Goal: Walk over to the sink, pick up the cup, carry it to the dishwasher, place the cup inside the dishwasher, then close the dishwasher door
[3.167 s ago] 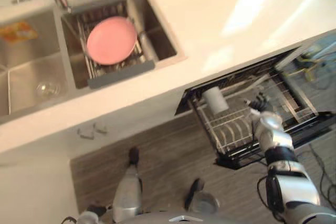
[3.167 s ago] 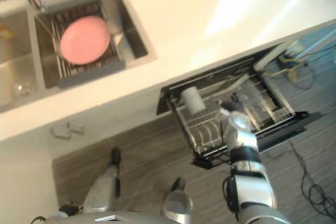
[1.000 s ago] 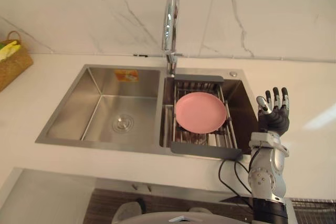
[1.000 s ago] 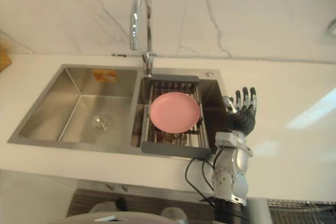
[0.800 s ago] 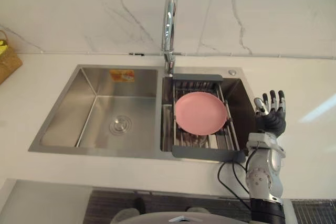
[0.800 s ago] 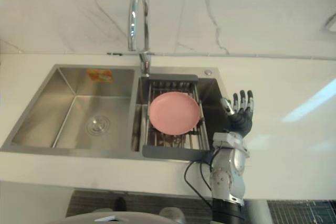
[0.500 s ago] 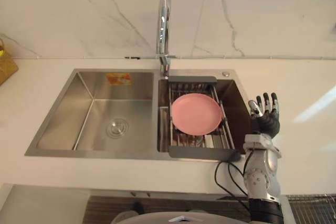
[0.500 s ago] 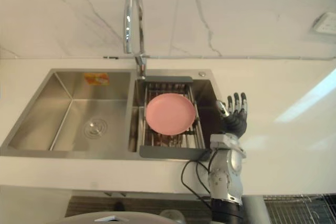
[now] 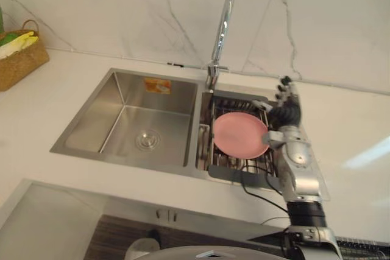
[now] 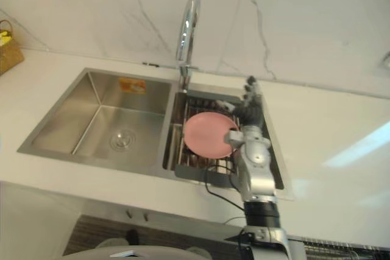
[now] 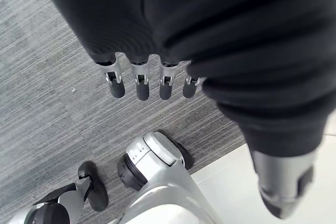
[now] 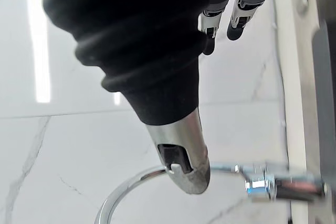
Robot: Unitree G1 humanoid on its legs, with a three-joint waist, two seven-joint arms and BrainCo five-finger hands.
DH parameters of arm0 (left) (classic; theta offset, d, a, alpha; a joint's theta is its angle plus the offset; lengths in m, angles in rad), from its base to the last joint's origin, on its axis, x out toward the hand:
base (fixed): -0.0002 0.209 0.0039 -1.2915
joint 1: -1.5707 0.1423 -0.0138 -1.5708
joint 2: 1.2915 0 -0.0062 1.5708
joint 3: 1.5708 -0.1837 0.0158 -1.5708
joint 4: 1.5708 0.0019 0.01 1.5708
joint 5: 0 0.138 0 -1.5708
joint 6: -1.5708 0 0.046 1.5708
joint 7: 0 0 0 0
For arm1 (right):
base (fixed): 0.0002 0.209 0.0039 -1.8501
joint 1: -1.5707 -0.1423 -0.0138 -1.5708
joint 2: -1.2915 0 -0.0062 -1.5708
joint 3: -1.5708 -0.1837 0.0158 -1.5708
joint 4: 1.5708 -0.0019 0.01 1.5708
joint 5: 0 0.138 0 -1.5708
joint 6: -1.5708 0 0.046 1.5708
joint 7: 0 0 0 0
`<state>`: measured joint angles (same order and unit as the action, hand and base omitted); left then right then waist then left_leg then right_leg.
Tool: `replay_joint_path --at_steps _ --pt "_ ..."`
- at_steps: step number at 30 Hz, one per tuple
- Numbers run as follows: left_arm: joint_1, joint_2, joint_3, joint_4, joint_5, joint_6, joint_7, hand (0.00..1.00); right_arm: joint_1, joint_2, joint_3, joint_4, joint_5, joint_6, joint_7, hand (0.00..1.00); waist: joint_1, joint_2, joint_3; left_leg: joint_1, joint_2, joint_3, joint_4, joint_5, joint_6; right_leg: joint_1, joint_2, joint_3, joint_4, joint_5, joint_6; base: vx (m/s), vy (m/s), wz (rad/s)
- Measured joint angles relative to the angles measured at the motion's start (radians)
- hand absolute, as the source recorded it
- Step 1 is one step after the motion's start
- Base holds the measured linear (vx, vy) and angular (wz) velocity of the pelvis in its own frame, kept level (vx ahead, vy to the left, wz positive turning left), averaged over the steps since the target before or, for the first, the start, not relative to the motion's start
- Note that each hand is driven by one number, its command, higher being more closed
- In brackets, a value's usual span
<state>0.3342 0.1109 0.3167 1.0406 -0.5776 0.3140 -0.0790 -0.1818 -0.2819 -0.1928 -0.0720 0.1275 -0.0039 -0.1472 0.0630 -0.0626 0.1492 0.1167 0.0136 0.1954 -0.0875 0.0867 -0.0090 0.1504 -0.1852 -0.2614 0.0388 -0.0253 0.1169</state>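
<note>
White marble counter (image 9: pixel 42 111) ran round the steel sink (image 9: pixel 125 127), its faucet (image 9: pixel 222 28) rising at the back edge, a pink plate (image 9: pixel 239 135) lying on the rack (image 9: pixel 237 164) in the sink's right basin, and a wicker basket (image 9: pixel 21 59) sitting well off to the sink's left. Right hand (image 9: pixel 287 112) hovered over the sink's right rim just beside the plate, fingers straight and apart, gripping nothing. Left hand (image 11: pixel 142 85) hung over grey floor well away from the sink, fingers straight too, and where the cup was, I couldn't tell.
</note>
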Motion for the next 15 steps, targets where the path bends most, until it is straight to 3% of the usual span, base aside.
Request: replay_joint_path --at_steps 5,10,13,14,15 --pt "0.012 0.008 0.037 -0.001 0.082 -0.004 -0.030 0.00 0.021 -0.138 -0.026 -0.078 -0.175 -0.007 0.134 0.00 -0.036 -0.034 -0.020 -0.001 0.009 0.018 0.000 -0.005 -0.011 -0.003 0.005 0.001 -0.002 0.017 0.009 0.04 0.002 -0.11" --pt "-0.020 0.019 0.040 -0.008 0.160 -0.011 -0.045 0.00 0.022 -0.208 0.018 -0.075 -0.293 -0.026 0.292 0.00 -0.040 -0.059 -0.040 0.005 0.031 0.038 -0.001 -0.011 -0.019 -0.005 0.023 0.001 -0.003 0.037 -0.016 0.01 -0.014 -0.17" --pt "-0.039 0.031 0.022 -0.008 0.215 -0.012 -0.058 0.00 0.023 -0.233 0.071 -0.066 -0.336 -0.076 0.352 0.00 -0.047 -0.061 -0.040 0.004 0.038 0.053 -0.001 -0.013 -0.016 -0.006 0.035 -0.006 -0.013 0.040 -0.029 -0.06 0.002 -0.17" --pt "-0.043 0.041 0.007 -0.007 0.247 -0.013 -0.059 0.00 0.025 -0.241 0.093 -0.064 -0.366 -0.093 0.373 0.00 -0.057 -0.073 -0.045 0.010 0.036 0.053 -0.001 -0.012 -0.017 0.002 0.035 -0.012 -0.017 0.031 -0.033 -0.07 0.015 0.10" --pt "-0.047 0.049 -0.011 -0.007 0.276 -0.014 -0.059 0.00 0.035 -0.245 0.105 -0.064 -0.383 -0.114 0.392 0.00 -0.070 -0.063 -0.040 0.010 0.034 0.055 -0.001 -0.012 -0.017 -0.004 0.032 -0.022 -0.014 0.020 -0.026 -0.08 0.022 0.12"
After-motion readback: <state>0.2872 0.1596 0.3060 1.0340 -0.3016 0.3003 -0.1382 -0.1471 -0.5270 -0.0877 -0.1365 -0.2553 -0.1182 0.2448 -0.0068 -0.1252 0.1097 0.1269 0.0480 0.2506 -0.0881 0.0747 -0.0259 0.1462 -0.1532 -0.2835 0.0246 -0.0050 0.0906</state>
